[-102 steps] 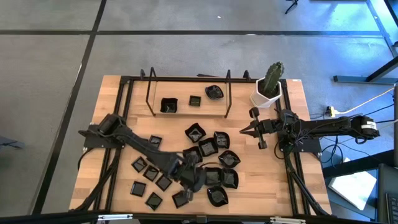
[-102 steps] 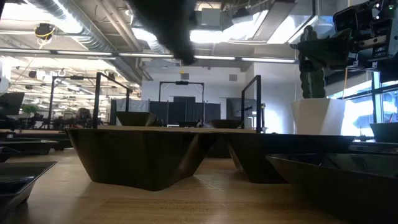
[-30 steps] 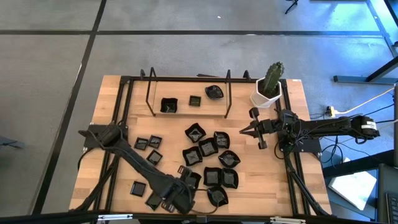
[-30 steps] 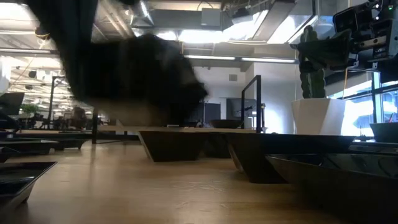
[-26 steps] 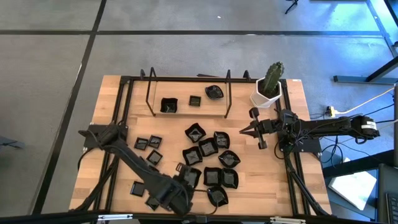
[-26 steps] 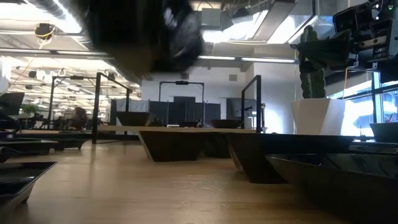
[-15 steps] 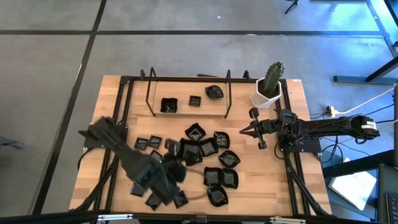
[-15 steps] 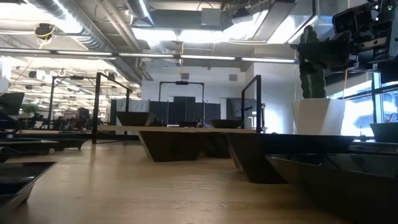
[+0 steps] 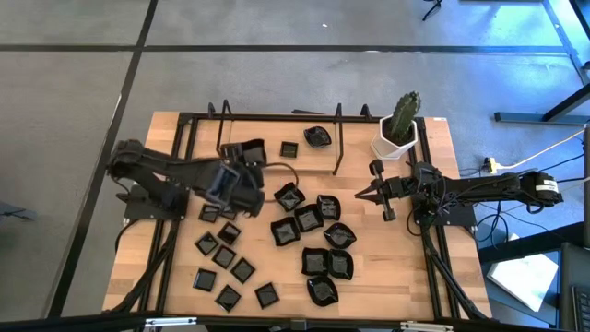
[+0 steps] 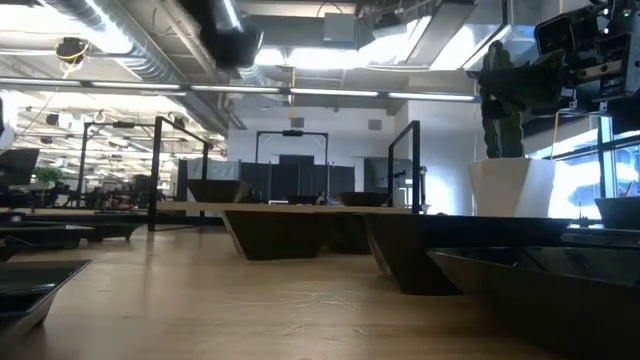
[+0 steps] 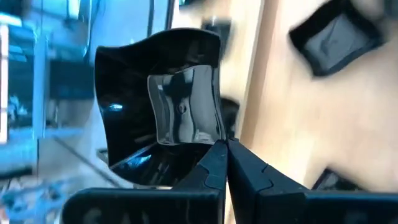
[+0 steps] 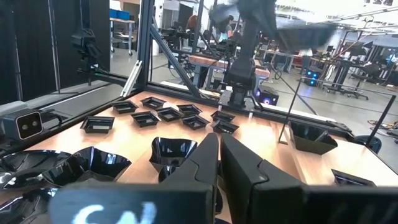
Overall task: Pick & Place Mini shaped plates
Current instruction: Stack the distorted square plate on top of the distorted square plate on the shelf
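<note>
You're looking at two dark, near-black arms built from slim tubular links and blocky joint housings. Your right arm (image 9: pixel 489 189) carries loose black cables looping along its length, and a pale band near its base. Its tool (image 9: pixel 361 195) tapers to a point, with two small round knobs on a crossbar behind. Your left arm (image 9: pixel 161 175) ends in a bulky, boxy wrist block.

Even overhead light falls on the worktop (image 9: pixel 369 258). The left arm (image 9: pixel 175 180) is motion-blurred. Ceiling lamps (image 10: pixel 330 55) glare in the low view; near plates (image 10: pixel 520 275) are dark, unfocused. The left wrist view smears.
</note>
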`<action>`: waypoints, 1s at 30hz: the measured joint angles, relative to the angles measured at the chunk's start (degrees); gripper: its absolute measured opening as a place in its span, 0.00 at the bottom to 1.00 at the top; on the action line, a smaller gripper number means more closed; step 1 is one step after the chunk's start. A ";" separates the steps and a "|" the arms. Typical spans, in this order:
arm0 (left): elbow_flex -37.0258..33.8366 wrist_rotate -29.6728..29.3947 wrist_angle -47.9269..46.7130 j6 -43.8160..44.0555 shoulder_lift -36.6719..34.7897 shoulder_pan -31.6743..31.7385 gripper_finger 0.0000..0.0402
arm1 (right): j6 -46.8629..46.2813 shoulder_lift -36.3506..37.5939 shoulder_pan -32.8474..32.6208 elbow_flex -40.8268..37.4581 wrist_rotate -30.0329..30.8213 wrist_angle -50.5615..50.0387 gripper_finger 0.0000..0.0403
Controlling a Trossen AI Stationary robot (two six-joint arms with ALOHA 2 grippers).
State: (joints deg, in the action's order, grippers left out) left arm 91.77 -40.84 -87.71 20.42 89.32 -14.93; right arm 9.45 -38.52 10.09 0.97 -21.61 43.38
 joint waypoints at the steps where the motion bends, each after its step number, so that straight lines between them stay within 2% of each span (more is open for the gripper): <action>1: -2.31 0.73 1.12 -0.55 -0.36 1.49 0.00 | 0.03 0.01 0.01 0.00 -0.01 0.02 0.05; 5: -9.94 5.17 7.03 -3.52 -1.07 6.55 0.00 | 0.04 0.00 0.01 0.00 0.00 0.02 0.05; 10: -15.29 7.96 13.75 -7.32 -1.09 9.83 0.00 | 0.04 0.02 0.00 0.00 0.00 0.02 0.05; 16: -19.27 9.68 20.20 -12.38 -1.11 12.58 0.00 | 0.04 0.00 0.02 0.00 0.00 0.02 0.05; 25: -22.89 11.01 23.28 -23.27 -1.09 17.25 0.00 | 0.04 0.00 0.02 0.00 0.00 -0.07 0.05; 30: -23.98 13.95 25.02 -27.66 -1.09 20.91 0.00 | 0.26 0.00 0.02 0.00 0.15 -0.19 0.05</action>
State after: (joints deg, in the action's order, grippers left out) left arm 67.78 -26.89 -62.69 -7.24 88.23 5.97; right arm 9.72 -38.52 10.11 0.97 -21.45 43.18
